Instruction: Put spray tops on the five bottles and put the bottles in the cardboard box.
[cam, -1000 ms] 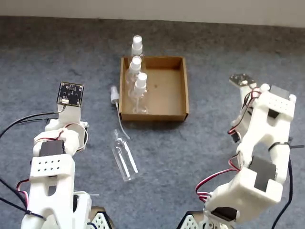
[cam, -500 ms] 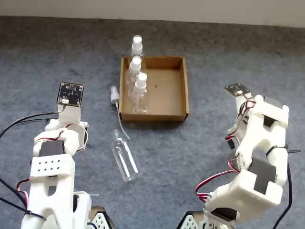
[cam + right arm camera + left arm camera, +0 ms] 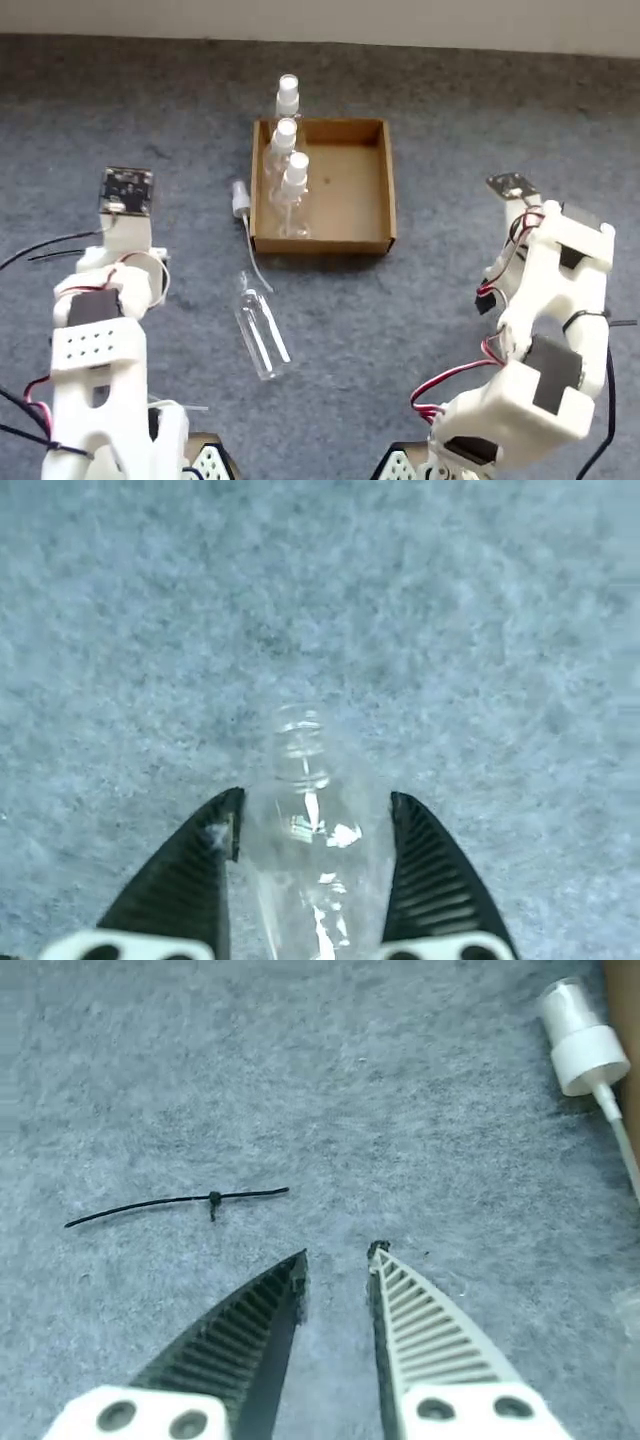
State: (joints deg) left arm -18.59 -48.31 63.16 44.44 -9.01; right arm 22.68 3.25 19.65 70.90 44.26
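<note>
Right claw (image 3: 315, 798) grips an uncapped bottle (image 3: 300, 745) above the surface (image 3: 480, 600). A second bare bottle (image 3: 258, 332) lies near the loose spray top (image 3: 240, 198) beside the box (image 3: 388, 185). Three capped bottles (image 3: 293, 175) stand inside. Left claw (image 3: 337, 1257) is narrowly parted.

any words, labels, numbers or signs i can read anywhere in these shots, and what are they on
No text can be read.
cardboard box: plain walls, no print.
lying bottle: clear, no label.
held bottle between the fingers of the right gripper: clear, no label.
circuit board on the left arm: any marks are too small to read.
</note>
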